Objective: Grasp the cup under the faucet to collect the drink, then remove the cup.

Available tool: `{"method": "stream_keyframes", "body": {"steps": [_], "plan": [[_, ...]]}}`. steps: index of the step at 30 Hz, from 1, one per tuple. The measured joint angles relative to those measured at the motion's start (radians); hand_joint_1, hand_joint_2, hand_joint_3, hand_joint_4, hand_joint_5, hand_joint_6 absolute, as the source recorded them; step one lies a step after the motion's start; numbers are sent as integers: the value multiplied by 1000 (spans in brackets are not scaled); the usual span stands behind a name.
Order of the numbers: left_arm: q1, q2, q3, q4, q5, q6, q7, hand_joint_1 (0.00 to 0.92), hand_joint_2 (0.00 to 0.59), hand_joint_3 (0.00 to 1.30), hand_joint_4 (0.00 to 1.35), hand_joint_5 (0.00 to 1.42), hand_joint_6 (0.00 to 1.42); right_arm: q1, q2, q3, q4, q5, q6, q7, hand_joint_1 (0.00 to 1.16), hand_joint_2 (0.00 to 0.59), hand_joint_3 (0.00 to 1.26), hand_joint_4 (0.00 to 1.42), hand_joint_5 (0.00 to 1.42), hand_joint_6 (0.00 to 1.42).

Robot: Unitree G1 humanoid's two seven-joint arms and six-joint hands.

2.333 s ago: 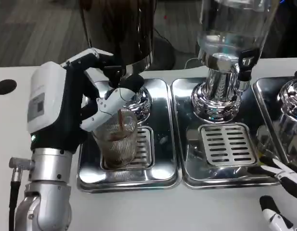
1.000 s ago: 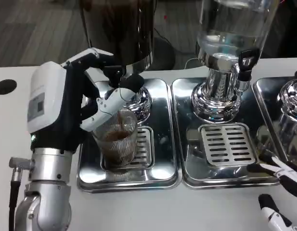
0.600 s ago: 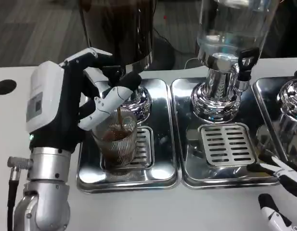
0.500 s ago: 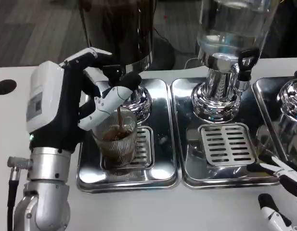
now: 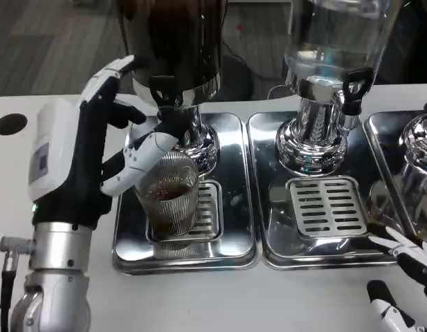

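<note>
A ribbed glass cup (image 5: 173, 197) with brown drink in it stands on the drip grate (image 5: 207, 211) of the left steel tray, right under the black faucet (image 5: 165, 90) of the dark dispenser. No stream shows from the faucet. My left hand (image 5: 85, 155) is at the cup's left with its fingers spread. One white finger (image 5: 145, 149) lies against the cup's upper left rim, and another (image 5: 106, 76) points up, clear of the faucet. My right hand (image 5: 407, 277) hovers at the bottom right corner, fingers apart, holding nothing.
A clear-tank dispenser (image 5: 331, 76) stands on the middle tray (image 5: 324, 256) with its own grate. A third dispenser (image 5: 421, 138) sits at the right edge. A black hole (image 5: 9, 123) marks the table at far left. Bare white table runs along the front.
The stream into the cup has stopped. My left hand has drawn back to the left and its fingers have spread away from the faucet. The cup stays on the grate, with more drink in it.
</note>
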Motion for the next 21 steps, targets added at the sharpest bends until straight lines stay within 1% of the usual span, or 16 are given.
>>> {"method": "stream_keyframes", "body": {"steps": [2,5,9,10,13,16,18,21], "plan": [[27,2,8,-3,6,0,2,0,36,292,198,499,483,-1,0,3,0,4,0,3,402,436,294,138,139,0],[62,18,34,-18,22,0,5,0,34,306,237,481,427,-2,4,9,1,37,0,12,404,431,294,141,142,0],[108,39,65,-63,67,0,8,0,33,318,269,437,295,-9,4,12,0,83,2,34,407,396,294,142,143,0],[129,56,78,-83,82,2,8,0,33,318,270,436,270,-12,4,14,-4,100,9,44,410,386,294,134,143,0],[151,66,91,-103,89,7,6,0,33,318,280,412,230,-16,4,17,-15,114,21,58,410,357,279,122,143,0],[190,84,112,-131,118,17,-6,0,33,319,280,393,202,-31,4,24,-35,141,45,86,416,329,255,99,133,0],[212,93,120,-145,121,24,-20,0,33,330,280,383,184,-54,1,34,-36,179,76,117,427,312,252,96,132,0],[257,104,132,-161,120,25,-42,0,33,338,291,381,178,-102,-16,48,-27,228,125,184,455,269,244,96,139,19]]}}
